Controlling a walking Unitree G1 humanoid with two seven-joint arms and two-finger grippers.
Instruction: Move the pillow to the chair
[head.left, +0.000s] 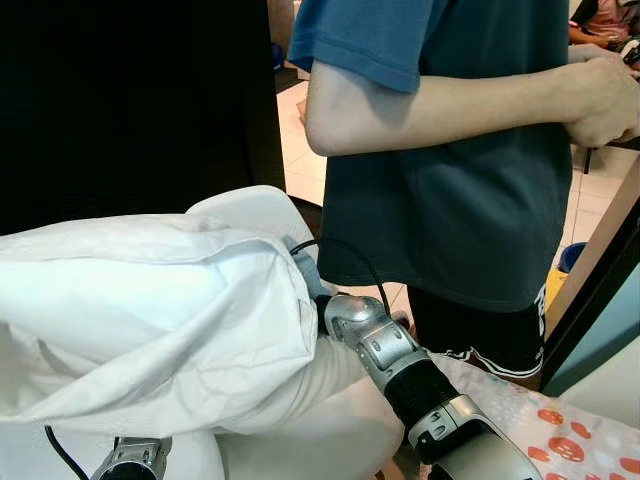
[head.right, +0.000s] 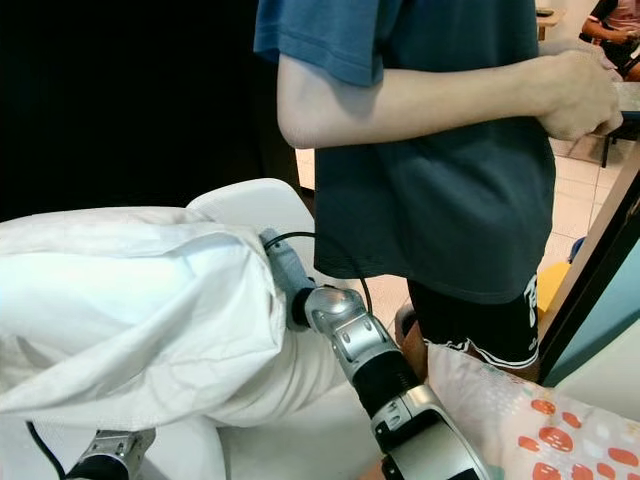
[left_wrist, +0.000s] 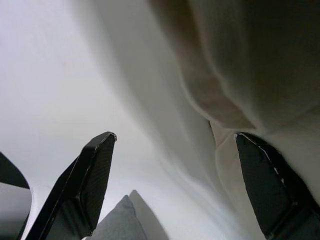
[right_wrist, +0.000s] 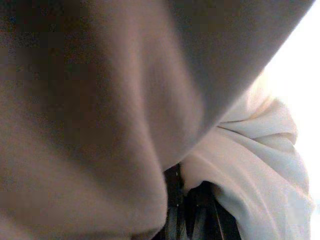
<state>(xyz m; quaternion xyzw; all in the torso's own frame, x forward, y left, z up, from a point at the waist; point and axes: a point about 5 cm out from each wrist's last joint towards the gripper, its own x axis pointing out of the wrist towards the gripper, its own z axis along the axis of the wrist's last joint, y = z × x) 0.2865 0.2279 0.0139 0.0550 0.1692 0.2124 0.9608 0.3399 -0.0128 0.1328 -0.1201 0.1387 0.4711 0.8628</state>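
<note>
The big white pillow (head.left: 150, 320) fills the lower left of the head views, held up in front of the robot, its bulk draped over both arms. The right arm (head.left: 400, 365) reaches in from the lower right and its wrist disappears under the pillow's edge; the right gripper (right_wrist: 187, 210) is buried in white fabric, and in the right wrist view the black fingers look pressed close together with cloth bunched around them, apparently pinching a fold of the pillow. The left arm (head.left: 130, 460) peeks out beneath the pillow at the bottom edge, and the left gripper (left_wrist: 175, 175) has its two black fingers (left_wrist: 92, 175) spread wide apart, the pillow's underside resting against the one on the other side, nothing clamped between them. Directly ahead stands a person (head.left: 450, 150) in a blue T-shirt and dark shorts, forearm bent across the body, very near the pillow's far end. A patterned cloth (head.left: 560, 430) with orange spots lies at the lower right.
</note>
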